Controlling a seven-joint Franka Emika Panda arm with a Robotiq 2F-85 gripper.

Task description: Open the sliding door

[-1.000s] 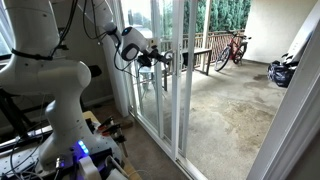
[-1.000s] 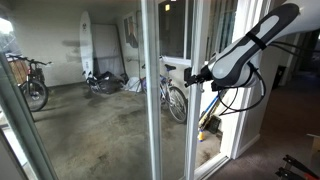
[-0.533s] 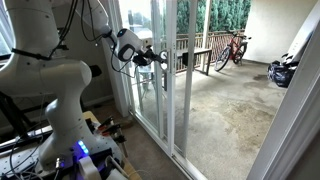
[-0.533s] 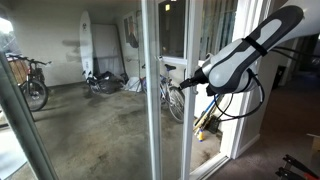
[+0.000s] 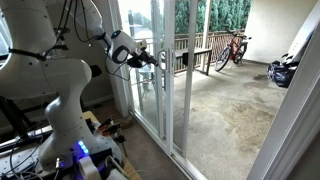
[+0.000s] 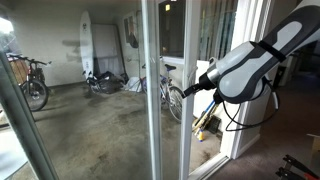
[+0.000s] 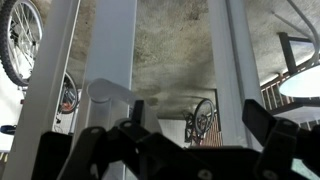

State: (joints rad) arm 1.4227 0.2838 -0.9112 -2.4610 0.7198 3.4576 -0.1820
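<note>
Right up against the handle upright of the sliding door [image 5: 166, 100], the gripper [image 5: 155, 58] is held with its fingers [image 7: 70, 150] spread wide, nothing clamped. The white loop handle [image 7: 104, 92] is seen just above them in the wrist view. A bike [image 6: 176, 98] is parked behind the glass.

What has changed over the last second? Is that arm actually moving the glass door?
The arm drew back, carrying the gripper at the handle with it. The sliding door appears to have slid slightly the same way. No taking hold or letting go is visible. The bicycle and surfboard outside stayed put.
</note>
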